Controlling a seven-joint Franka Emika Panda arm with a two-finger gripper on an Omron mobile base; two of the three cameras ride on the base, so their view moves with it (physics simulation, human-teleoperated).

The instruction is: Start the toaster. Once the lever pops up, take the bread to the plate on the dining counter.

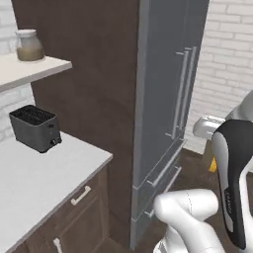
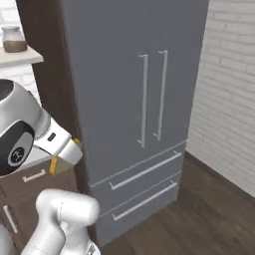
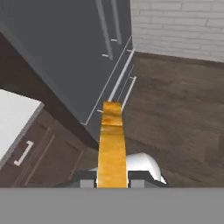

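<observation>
Gripping the bread [image 3: 112,144] edge-on, my claw [image 3: 112,180] is closed on it, well apart from the toaster [image 1: 35,128].

A tall grey refrigerator [image 2: 139,99] with long steel handles stands against a white brick wall [image 2: 229,84], dark wood plank floor [image 3: 175,113] below; a jar [image 1: 28,45], perhaps glass, sits on a pale shelf [image 1: 29,69].

The toaster [image 1: 35,128] is set on the bench [image 1: 44,183], below a shelf [image 1: 29,69] on which 1 jar [image 1: 28,44] is placed. The fridge [image 1: 168,99] is found to the right. The bread [image 3: 112,144] is held edge-on between the pincer [image 3: 112,180] tips, above the floor [image 3: 179,118].
</observation>
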